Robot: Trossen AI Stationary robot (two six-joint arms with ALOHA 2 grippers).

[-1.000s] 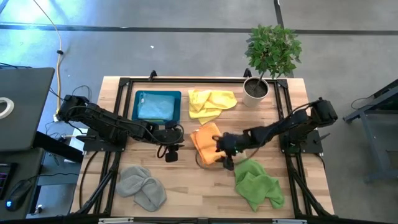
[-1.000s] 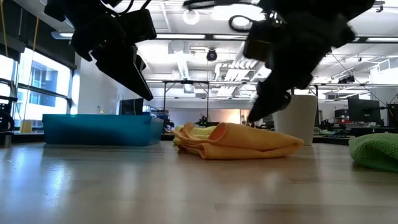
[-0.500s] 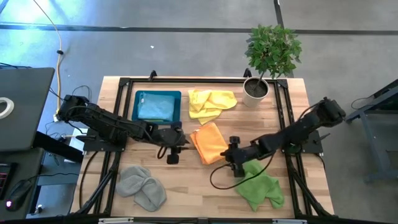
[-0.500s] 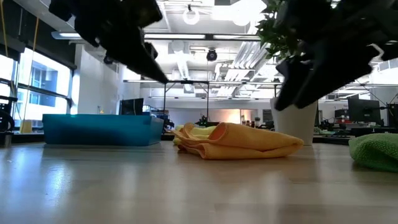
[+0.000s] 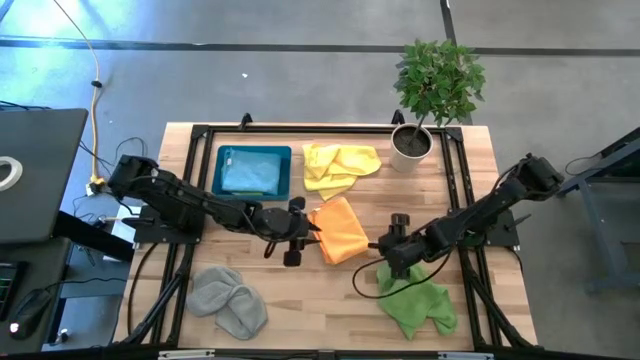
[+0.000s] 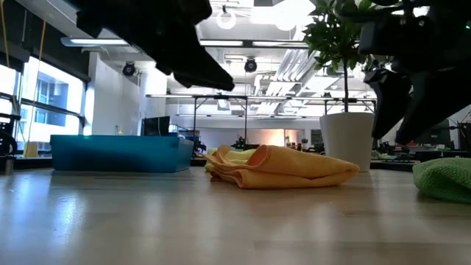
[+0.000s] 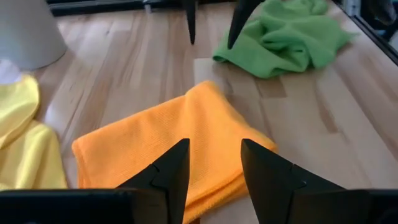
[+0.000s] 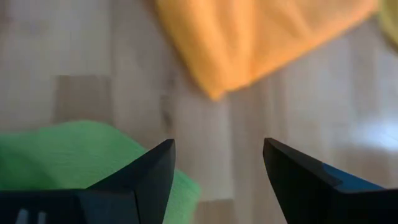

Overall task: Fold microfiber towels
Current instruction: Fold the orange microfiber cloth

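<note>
I'm looking at the orange towel (image 5: 338, 230) lying folded in the middle of the table (image 5: 300, 300), a neat rectangle with stacked edges showing in the low view (image 6: 283, 167). It is sitting free on the wood, with nothing gripping it. In the left wrist view it (image 7: 174, 140) is filling the space just ahead of that arm's fingers.

The left gripper (image 5: 303, 228) is hanging just beside the orange towel's left edge, its fingers (image 7: 171, 171) standing apart with a gap between them and nothing in it. The right gripper (image 5: 397, 240) is hovering on the other side, between the orange towel and the bright green towel (image 5: 415, 298), its fingers (image 8: 152, 171) spread wide and holding nothing. From the right wrist camera I'm seeing the green cloth (image 8: 68, 158) on one side and the orange corner (image 8: 249, 43) farther off, though that picture is blurred, so I'm not judging how high the gripper is sitting above the table.

Farther out, the yellow towel (image 5: 338, 165) is lying crumpled near the back edge, just behind the orange one. The grey towel (image 5: 228, 300) is lying bunched at the front left. A light blue towel (image 5: 248, 172) is resting inside the dark teal tray (image 5: 287, 155) at the back left. A potted plant (image 5: 432, 90) is standing at the back right corner.
</note>
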